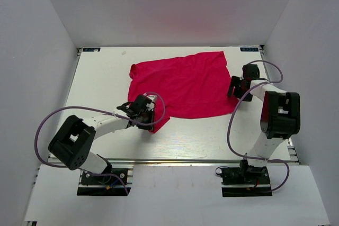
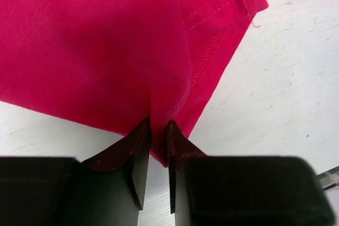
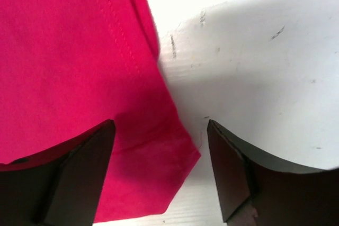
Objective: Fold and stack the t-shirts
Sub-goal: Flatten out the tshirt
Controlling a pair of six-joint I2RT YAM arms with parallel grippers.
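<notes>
The crimson-pink t-shirt lies spread on the white table, somewhat rumpled. My left gripper is at the shirt's near-left corner, part open around a pinch of the t-shirt's cloth; a stitched hem runs to its right. My right gripper is at the shirt's right edge, open, its fingers straddling a corner of the t-shirt that lies flat on the table. No white neck tag shows.
White walls enclose the table on three sides. Bare table surface lies in front of the shirt and to its left. Purple cables loop from both arms.
</notes>
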